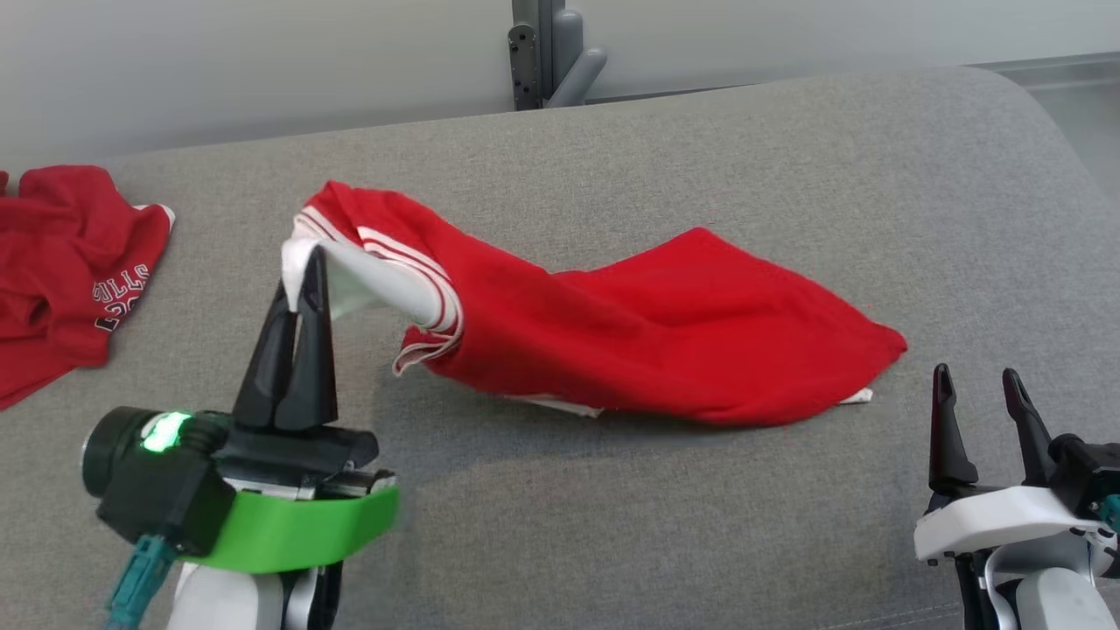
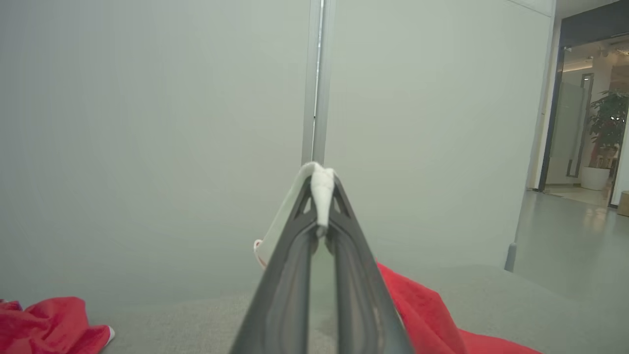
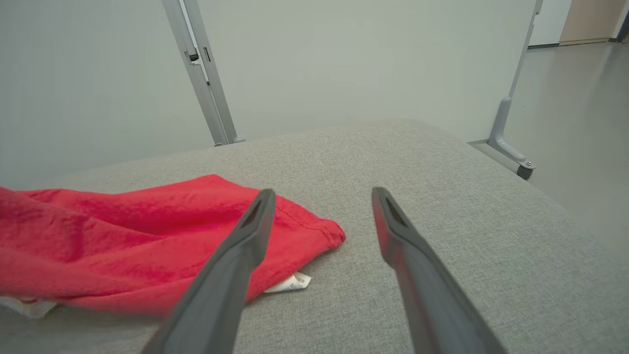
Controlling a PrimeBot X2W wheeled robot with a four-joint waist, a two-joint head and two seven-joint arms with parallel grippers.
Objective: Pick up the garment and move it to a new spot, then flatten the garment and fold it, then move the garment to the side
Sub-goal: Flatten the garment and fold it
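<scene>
The garment [image 1: 647,341] is red with white stripes and a white lining, stretched across the middle of the grey cushion [image 1: 700,157]. Its left end is lifted off the surface. My left gripper [image 1: 306,262] is shut on that white edge, and in the left wrist view the white cloth [image 2: 322,189] is pinched between the tips of my left gripper [image 2: 322,196]. My right gripper [image 1: 978,385] stands open at the lower right, just off the garment's right end [image 3: 304,231], with nothing between the fingers of my right gripper [image 3: 322,196]. A white label [image 3: 290,283] pokes out underneath.
A second red garment [image 1: 70,262] with white lettering lies crumpled at the cushion's far left, also seen as red cloth [image 2: 54,327] in the left wrist view. A grey post [image 1: 547,52] and pale wall stand behind. The cushion's right edge drops to the floor [image 3: 580,123].
</scene>
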